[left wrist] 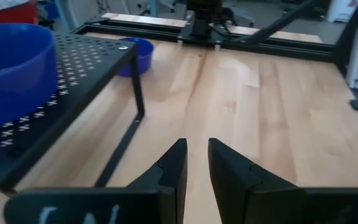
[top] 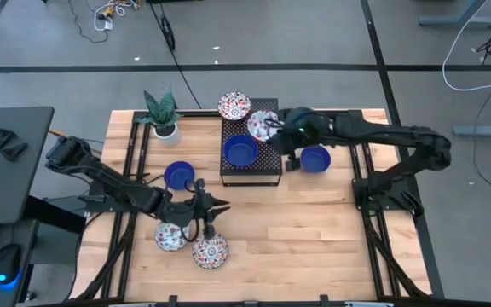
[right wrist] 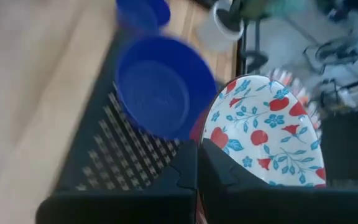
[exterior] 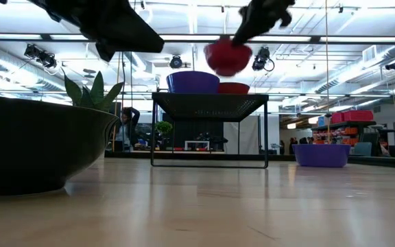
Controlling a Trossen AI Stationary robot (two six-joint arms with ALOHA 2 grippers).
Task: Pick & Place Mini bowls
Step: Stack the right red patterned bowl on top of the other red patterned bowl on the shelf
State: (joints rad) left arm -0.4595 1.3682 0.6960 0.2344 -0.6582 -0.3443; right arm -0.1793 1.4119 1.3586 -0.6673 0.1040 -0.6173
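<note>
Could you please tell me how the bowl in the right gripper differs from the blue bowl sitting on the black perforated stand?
The white floral-patterned bowl is pinched at its rim by the right gripper and tilted; the solid glossy blue bowl rests upright on the black perforated stand, untouched. One is patterned, the other plain. Both are small and round.

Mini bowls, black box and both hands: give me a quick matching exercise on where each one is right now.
Things:
1. right hand
2. left hand
3. blue bowl on the black box
4. blue bowl right of the box

States:
A. sits on the perforated top
B. rests on the bare wooden table
C. shut on a floral bowl, lifted above the box
D. holds nothing, well above the table by the front floral bowls

Pairs: 1-C, 2-D, 3-A, 4-B
</note>
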